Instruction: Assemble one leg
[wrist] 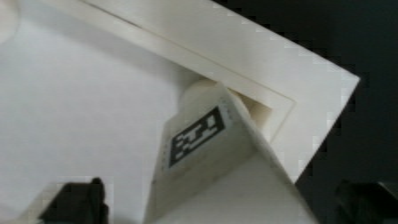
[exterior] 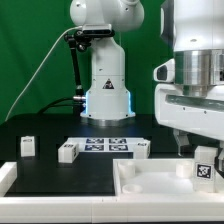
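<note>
A leg (exterior: 205,165), a small white block with a black-and-white tag, stands at a raised corner of the large flat white panel (exterior: 150,185) at the exterior view's right. My gripper (exterior: 199,148) hangs right over it. In the wrist view the leg (wrist: 210,130) runs down between my two dark fingertips (wrist: 75,202). My gripper (wrist: 217,208) is open, with a gap on each side of the leg. The panel (wrist: 89,90) fills most of the wrist view. Three more legs lie on the black table: one (exterior: 28,146), a second (exterior: 68,152) and a third (exterior: 141,149).
The marker board (exterior: 105,145) lies on the table between the loose legs. The arm's white base (exterior: 107,85) stands behind it, with a cable running off to the exterior view's left. A green backdrop closes the back.
</note>
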Robot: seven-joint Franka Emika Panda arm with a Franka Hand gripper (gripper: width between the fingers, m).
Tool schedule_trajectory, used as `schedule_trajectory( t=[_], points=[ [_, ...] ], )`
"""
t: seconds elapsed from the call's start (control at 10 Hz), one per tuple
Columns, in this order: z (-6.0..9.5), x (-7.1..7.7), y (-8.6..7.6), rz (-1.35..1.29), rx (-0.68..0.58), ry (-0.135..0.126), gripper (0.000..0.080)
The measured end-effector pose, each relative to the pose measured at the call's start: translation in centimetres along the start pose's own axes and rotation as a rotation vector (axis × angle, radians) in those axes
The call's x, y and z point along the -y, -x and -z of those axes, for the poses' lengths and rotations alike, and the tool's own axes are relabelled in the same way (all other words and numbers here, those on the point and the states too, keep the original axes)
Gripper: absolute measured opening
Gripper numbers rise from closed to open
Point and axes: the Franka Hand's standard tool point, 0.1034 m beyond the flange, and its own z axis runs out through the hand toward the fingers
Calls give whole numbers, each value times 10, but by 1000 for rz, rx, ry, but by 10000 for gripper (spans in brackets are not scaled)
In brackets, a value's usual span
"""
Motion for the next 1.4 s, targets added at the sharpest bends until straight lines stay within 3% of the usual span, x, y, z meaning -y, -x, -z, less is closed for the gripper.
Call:
schedule_trajectory(
  t=[0.8, 0.9, 1.0, 1.1, 1.2, 1.4],
  points=[
    [-1, 0, 0, 588, -28, 30, 648],
    [-1, 0, 0, 559, -28, 30, 532],
    [-1, 0, 0, 557, -28, 30, 532],
    [-1, 0, -1, 557, -28, 30, 335],
    [-1, -1, -1, 556, -28, 31, 291],
    [-1, -1, -1, 516, -29, 30, 291]
  ],
)
